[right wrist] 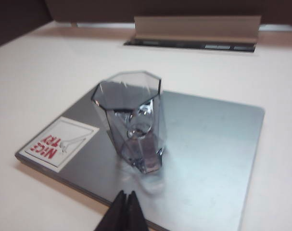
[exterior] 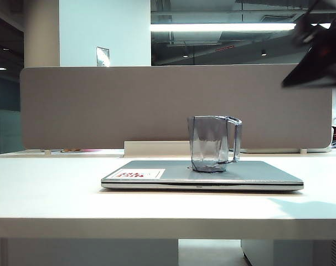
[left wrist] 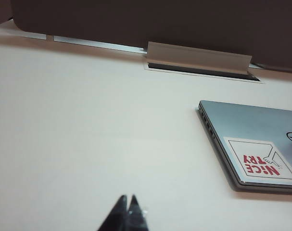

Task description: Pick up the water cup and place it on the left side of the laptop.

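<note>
The water cup (exterior: 213,143), a smoky-grey faceted mug with a squared handle, stands upright on the closed silver laptop (exterior: 256,176), right of the lid's middle. The right wrist view shows the cup (right wrist: 132,120) on the laptop lid (right wrist: 208,139), with my right gripper (right wrist: 126,195) shut and empty above the laptop's near edge, short of the cup. In the exterior view the right arm (exterior: 317,55) hangs blurred at the upper right. My left gripper (left wrist: 127,198) is shut over bare table, left of the laptop (left wrist: 251,144); it does not show in the exterior view.
A white-and-red sticker (exterior: 140,174) marks the laptop's left front corner. A brown partition (exterior: 156,105) runs along the back of the white table (exterior: 46,188), with a cable flap (exterior: 155,148) behind the laptop. Bare table lies left of the laptop.
</note>
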